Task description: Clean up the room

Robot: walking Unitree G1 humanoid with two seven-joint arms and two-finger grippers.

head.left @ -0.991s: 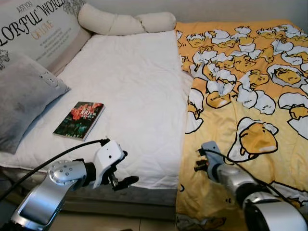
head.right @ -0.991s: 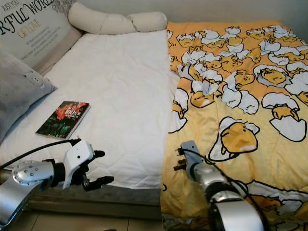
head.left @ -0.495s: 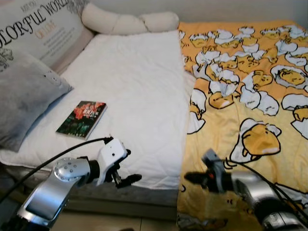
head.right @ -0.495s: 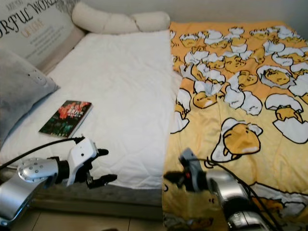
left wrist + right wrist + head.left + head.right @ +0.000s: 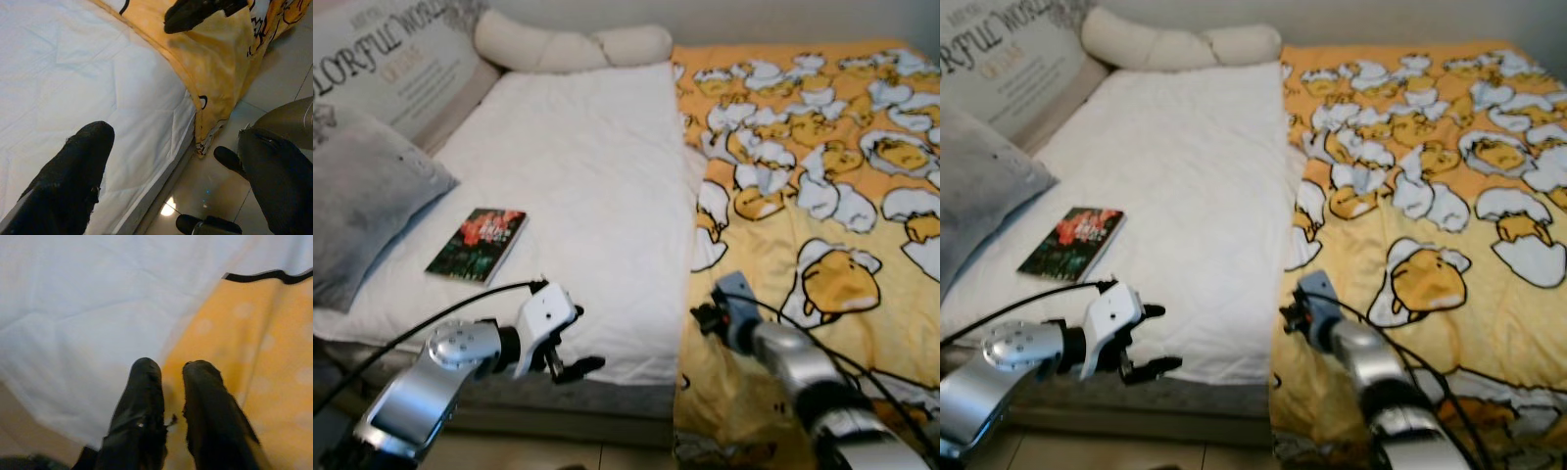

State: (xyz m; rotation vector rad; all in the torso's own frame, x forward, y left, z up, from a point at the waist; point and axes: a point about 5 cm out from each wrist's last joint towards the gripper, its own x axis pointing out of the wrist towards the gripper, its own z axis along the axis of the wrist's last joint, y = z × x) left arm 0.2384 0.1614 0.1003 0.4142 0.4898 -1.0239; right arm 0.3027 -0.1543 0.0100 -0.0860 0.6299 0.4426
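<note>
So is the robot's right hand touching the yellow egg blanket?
Cannot tell. In the right wrist view, the right gripper has its fingers nearly together at the edge of the yellow blanket, but whether they rest on it or hover isn't plain.

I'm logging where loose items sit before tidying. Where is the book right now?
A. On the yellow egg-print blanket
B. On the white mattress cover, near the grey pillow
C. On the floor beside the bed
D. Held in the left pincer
B. The book lies flat on the white mattress cover, close to the grey pillow, well apart from the yellow blanket and beyond the left pincer.
</note>
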